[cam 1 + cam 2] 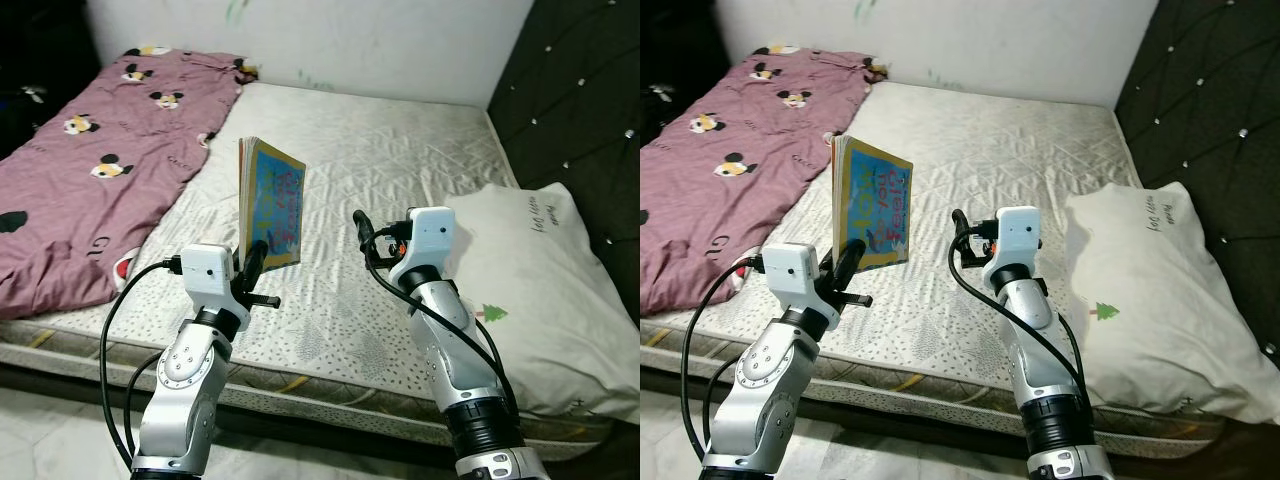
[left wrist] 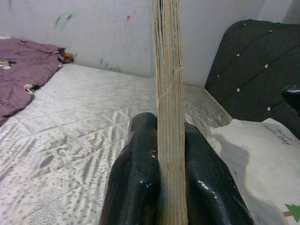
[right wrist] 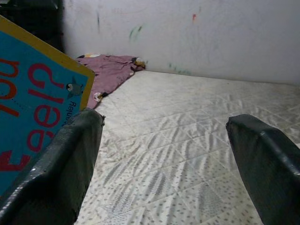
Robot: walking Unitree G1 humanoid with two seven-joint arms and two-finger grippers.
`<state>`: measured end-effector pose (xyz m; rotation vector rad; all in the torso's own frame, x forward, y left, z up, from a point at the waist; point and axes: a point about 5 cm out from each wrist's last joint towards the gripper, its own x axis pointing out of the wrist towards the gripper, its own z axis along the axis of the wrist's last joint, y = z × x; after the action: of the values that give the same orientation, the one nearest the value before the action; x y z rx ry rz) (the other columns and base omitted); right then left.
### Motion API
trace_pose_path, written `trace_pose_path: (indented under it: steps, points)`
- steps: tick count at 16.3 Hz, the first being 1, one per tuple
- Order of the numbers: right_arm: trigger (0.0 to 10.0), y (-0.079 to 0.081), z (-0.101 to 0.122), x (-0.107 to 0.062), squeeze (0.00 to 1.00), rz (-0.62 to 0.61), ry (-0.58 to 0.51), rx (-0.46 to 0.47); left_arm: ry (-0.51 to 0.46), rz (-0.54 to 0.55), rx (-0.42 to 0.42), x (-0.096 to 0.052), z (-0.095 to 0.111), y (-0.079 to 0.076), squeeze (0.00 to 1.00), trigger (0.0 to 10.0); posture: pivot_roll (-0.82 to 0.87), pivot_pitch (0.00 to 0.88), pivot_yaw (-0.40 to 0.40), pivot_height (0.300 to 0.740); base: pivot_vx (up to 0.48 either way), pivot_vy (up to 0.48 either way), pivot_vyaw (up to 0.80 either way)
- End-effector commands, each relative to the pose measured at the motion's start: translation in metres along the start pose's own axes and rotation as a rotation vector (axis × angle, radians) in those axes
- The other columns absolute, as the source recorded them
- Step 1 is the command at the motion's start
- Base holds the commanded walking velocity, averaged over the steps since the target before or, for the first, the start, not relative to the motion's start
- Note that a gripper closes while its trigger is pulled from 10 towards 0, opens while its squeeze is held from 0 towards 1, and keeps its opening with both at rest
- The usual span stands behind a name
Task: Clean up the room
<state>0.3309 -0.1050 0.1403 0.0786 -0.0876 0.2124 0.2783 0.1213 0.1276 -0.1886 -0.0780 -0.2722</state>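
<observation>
The left gripper (image 1: 253, 262) is clamped tight on the bottom edge of a blue picture book (image 1: 272, 203), holding it upright above the bed (image 1: 400, 160). The right gripper (image 1: 372, 238) hovers just beside the book, fingers spread wide with nothing in them. There's a purple blanket (image 1: 90, 170) on the robot's left and a white pillow (image 1: 540, 290) on its right.

Book (image 1: 272, 205): glossy printed cover, page edges of matt, fibrous board. Left gripper (image 2: 171, 154) fingers (image 2: 136, 178): smooth, shiny black plastic. Mattress (image 1: 400, 160): quilted cloth with slight sheen. Blanket (image 1: 90, 170): soft matt printed fabric. Pillow (image 1: 540, 290): matt white cloth. Headboard (image 1: 580, 90): dark tufted upholstery.
</observation>
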Motion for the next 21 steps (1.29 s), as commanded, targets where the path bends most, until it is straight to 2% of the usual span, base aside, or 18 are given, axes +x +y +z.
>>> trace_pose_path:
  steps: [1, 18, 21]
  points:
    - [10.0, -0.0016, -0.0036, -0.001, 0.0, -0.006, 0.019, 0.003, -0.029, -0.01, 0.012, 0.0031, 0.0054, -0.002, 0.0, 10.0, -0.01, 0.043, -0.047, 0.74, 0.0, -0.24, 0.0]
    - [10.0, -0.0015, -0.0044, -0.001, 0.0, -0.004, 0.018, -0.002, -0.034, -0.014, 0.003, 0.0045, 0.0065, -0.0041, 0.0, 10.0, -0.02, 0.048, -0.047, 0.74, 0.0, -0.292, 0.0]
    - [10.0, -0.002, -0.0057, -0.0019, 0.0, -0.006, 0.021, -0.005, -0.045, -0.017, -0.014, 0.0047, 0.0069, -0.0047, 0.0, 10.0, -0.02, 0.049, -0.046, 0.74, 0.0, 0.0, 0.0]
